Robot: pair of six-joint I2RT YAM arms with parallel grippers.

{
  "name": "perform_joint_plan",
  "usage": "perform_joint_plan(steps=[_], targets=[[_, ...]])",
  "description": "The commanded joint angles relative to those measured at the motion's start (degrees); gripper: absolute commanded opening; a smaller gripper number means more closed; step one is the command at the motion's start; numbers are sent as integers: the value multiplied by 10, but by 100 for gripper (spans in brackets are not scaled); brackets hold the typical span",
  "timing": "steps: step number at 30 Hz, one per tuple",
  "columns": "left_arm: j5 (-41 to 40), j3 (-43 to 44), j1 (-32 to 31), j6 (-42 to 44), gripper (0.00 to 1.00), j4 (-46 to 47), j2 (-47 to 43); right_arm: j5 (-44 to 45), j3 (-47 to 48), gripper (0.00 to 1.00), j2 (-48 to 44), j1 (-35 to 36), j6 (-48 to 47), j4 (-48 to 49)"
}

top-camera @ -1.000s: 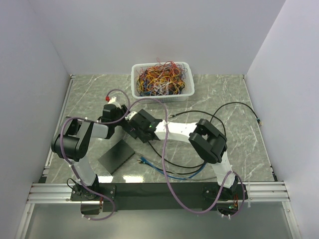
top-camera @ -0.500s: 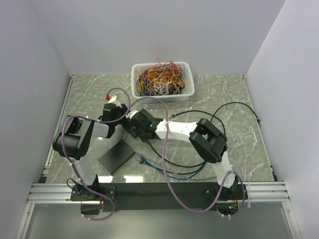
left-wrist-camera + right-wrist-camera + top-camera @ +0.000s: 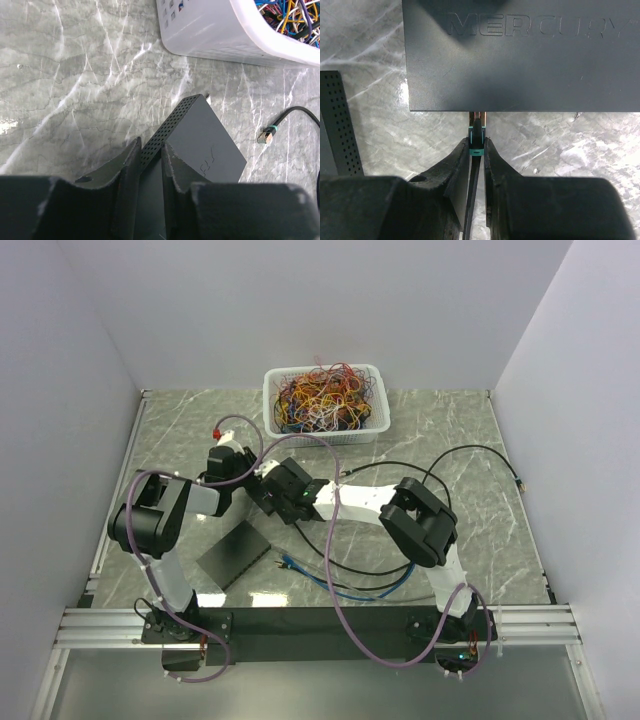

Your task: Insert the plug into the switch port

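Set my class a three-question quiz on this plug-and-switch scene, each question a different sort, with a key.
1. True or false: the left gripper is clamped on the edge of the switch.
2. Multiple choice: the right gripper holds A) a plug with a teal clip, B) a screwdriver, C) nothing.
3. Fill the gap: the white basket holds tangled coloured ____.
Key: 1 true; 2 A; 3 wires.
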Motion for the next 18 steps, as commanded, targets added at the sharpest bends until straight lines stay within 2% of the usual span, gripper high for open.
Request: perform_joint_plan(steps=[1,6,10,12,18], targets=[[61,-18,-36,-6,15,-100,20,15,26,0,-25,-9,4,159],[49,-23,-36,-7,18,-114,1,5,18,0,-32,-9,22,154],[34,-31,-36,-13,23,-120,-24,-6,-52,1,-60,-7,42,168],[5,-39,-36,-13,28,-124,-41,-8,-75,9,-81,-3,52,174],[-65,-9,-36,1,39,-196,-99,-8,-124,18,-126,4,67,182]])
